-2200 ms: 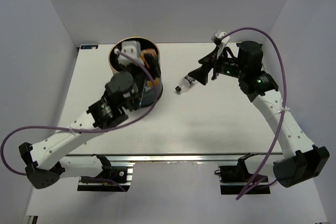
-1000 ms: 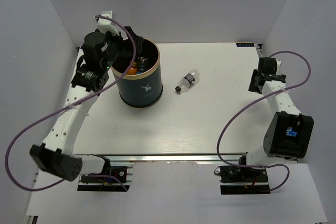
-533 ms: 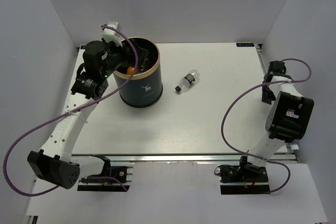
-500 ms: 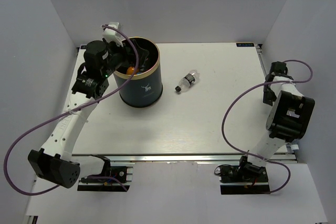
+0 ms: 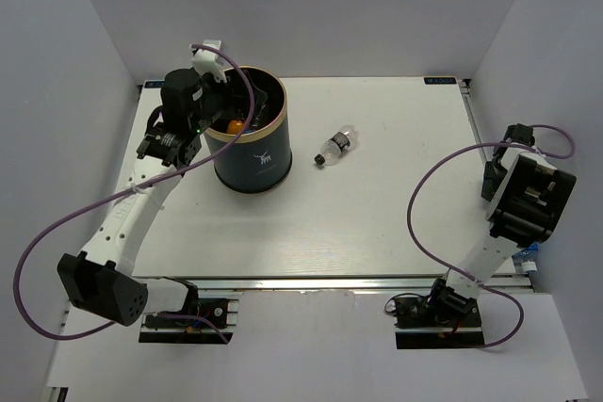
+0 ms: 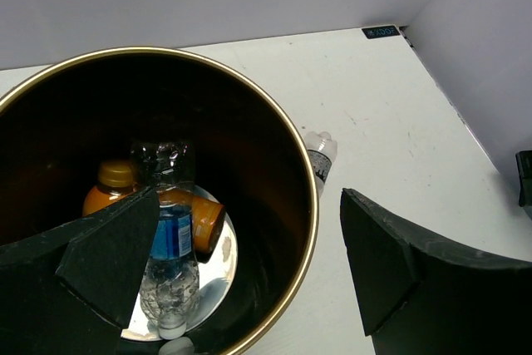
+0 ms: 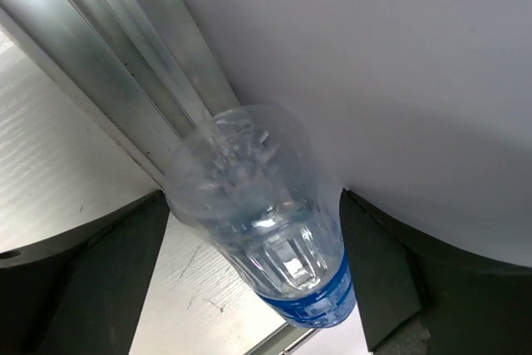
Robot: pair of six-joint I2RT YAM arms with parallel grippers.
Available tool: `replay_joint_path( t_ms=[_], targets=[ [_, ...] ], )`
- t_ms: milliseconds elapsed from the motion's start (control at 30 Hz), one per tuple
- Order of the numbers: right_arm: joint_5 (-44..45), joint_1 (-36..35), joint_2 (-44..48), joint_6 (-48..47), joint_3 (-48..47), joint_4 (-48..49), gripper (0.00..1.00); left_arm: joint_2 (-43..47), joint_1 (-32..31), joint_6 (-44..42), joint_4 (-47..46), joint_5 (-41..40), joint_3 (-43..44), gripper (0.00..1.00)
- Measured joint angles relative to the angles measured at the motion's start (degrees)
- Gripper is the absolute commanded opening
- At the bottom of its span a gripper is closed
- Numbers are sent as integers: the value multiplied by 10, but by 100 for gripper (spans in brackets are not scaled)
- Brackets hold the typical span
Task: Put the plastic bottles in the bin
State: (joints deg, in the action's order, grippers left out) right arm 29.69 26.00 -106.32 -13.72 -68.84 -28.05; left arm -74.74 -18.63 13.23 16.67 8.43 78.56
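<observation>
A white table (image 5: 377, 223) lies under the left gripper (image 6: 248, 230), with plain pale walls (image 5: 311, 7) rising just beyond it and to both sides. Beside the right gripper (image 7: 253, 205), an aluminium rail (image 7: 116, 56) edges the table against the wall. Light is soft and even.

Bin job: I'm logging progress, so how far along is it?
Done: two orange bottles and a blue-label bottle lie in the bin. In hand: the right gripper, fingers open, brackets a second clear bottle at the edge of the table. Left: that one and the small dark-label bottle lying right of the bin.
</observation>
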Motion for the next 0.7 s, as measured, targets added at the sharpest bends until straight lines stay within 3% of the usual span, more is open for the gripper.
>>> replay_joint_path(
  t_ms=[200,300,367,400,500,700],
  targets=[
    [-16,3,-14,13,-14,-14,82,0,0,-1,2,-11,0,98],
    [-19,3,-17,20,-17,-18,75,1,0,-1,2,-18,0,98],
    [-21,3,-18,23,-18,-19,66,4,0,-1,2,-21,0,98],
    [-20,3,-19,24,-18,-19,49,6,0,-1,2,-22,0,98],
    [-18,3,-19,24,-18,-20,27,14,0,-1,2,-28,0,98],
    [-29,6,-11,23,-18,-22,10,30,-1,-1,0,-36,-1,98]
  ],
)
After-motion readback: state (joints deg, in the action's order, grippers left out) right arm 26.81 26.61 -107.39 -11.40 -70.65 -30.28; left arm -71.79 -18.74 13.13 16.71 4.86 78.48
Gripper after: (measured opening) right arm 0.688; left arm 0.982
